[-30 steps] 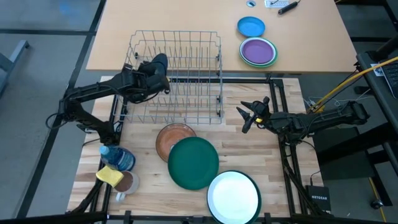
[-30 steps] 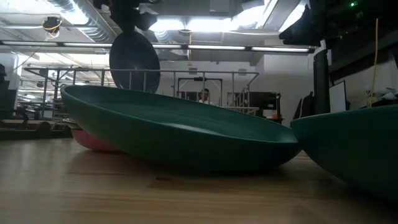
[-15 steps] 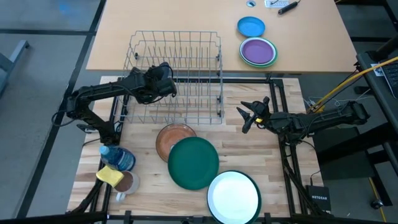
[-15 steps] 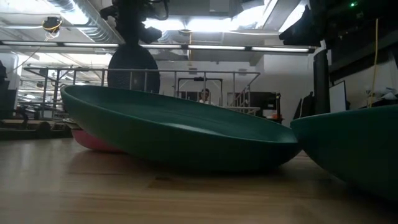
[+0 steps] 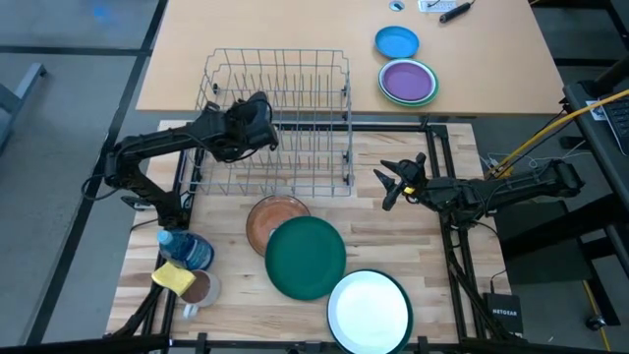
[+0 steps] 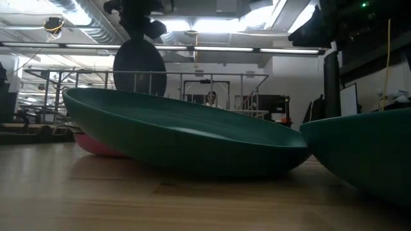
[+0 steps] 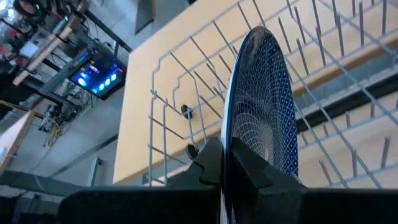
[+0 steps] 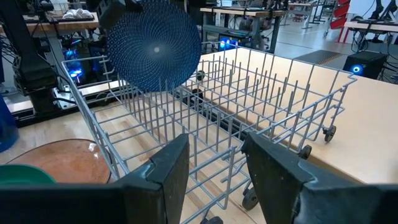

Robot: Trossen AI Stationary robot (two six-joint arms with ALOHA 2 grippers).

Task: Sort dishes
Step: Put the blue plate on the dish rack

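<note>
The step in hand is judged to be the racking of one dish: the left tool is clamped narrow on the rim of a blue patterned plate, held on edge and upright over the wire dish rack, at the rack's left end, above the tines and not yet seated between them. In the left wrist view the plate stands edge-on between the two fingers, with the rack wires directly beyond it. The right tool waits just off the rack's right side, its jaws standing part open and holding nothing, pointed toward the rack. The remaining dishes lie on the bench on the near side of the rack: a brown plate closest to it, a large green plate overlapping the brown one's edge, and a white green-rimmed plate farthest from the rack, touching or just beside the green one. A bright-blue dish and a purple dish sit well beyond the rack's far right corner. A mug, a sponge and a blue bottle stand apart off the rack's near left corner. The next move appears to call for lowering the plate straight down so its edge drops into a slot between two tines, keeping it upright, then releasing only once the wires carry it. Three dishes at least remain to be sorted.
</note>
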